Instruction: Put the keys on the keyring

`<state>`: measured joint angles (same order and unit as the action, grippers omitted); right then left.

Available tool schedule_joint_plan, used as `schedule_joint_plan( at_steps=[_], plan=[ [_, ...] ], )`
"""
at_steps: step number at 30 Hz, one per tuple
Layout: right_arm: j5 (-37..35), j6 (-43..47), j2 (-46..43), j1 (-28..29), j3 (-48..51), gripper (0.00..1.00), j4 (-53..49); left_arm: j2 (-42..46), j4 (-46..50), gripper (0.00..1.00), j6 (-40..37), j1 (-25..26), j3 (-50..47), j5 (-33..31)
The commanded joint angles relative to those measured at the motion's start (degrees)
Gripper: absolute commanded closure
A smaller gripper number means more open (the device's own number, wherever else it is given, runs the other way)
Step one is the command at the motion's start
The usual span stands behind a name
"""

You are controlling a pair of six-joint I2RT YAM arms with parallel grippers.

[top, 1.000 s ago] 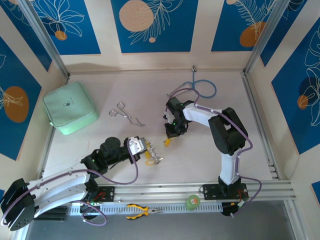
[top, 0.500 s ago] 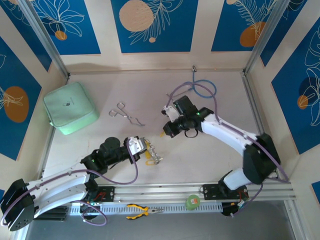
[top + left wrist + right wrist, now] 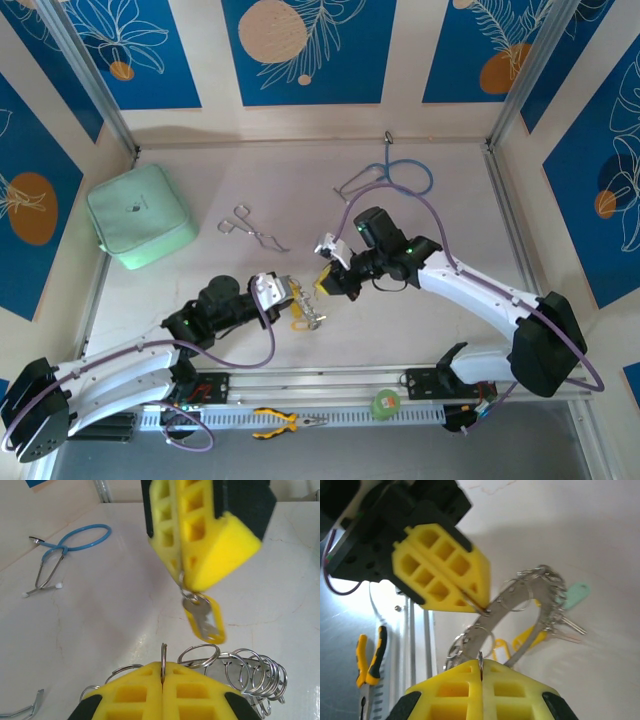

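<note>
The keyring (image 3: 245,667) sits at the left pincer (image 3: 163,672)'s tip, a key (image 3: 202,620) under the right pincer (image 3: 179,572) beside it.

Left gripper (image 3: 163,669) at 6 o'clock, clamped on a keyring (image 3: 235,666) loop. Right gripper (image 3: 181,576) at 12 o'clock pinches a yellow-tagged key (image 3: 202,617). Stethoscope (image 3: 65,550) at 10 o'clock.

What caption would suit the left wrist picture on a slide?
Right pincer dangles a yellow-tagged key just above the keyring pinched by the left pincer.

Robot lab cell: blue-patterned panels (image 3: 340,60) wall a table (image 3: 300,180) edged by aluminium rail (image 3: 330,378).
</note>
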<state>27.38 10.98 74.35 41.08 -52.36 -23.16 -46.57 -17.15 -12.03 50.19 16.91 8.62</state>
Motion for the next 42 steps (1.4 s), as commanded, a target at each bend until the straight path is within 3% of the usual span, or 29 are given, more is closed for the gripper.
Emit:
schedule_joint_plan(
  at_steps=[1,26,42],
  plan=[
    [4.4,2.0,1.4,1.2,-1.7,1.00,-1.1,0.5,-3.5,1.00,0.5,0.7,-0.2,1.5],
    [-6.0,-0.9,4.8,4.8,-3.0,1.00,6.0,0.0,-3.1,1.00,-0.9,0.7,0.1,3.0],
    [-5.4,0.7,1.2,4.8,0.5,1.00,9.8,-0.5,-2.8,1.00,-1.2,0.7,0.3,2.8]
  ],
)
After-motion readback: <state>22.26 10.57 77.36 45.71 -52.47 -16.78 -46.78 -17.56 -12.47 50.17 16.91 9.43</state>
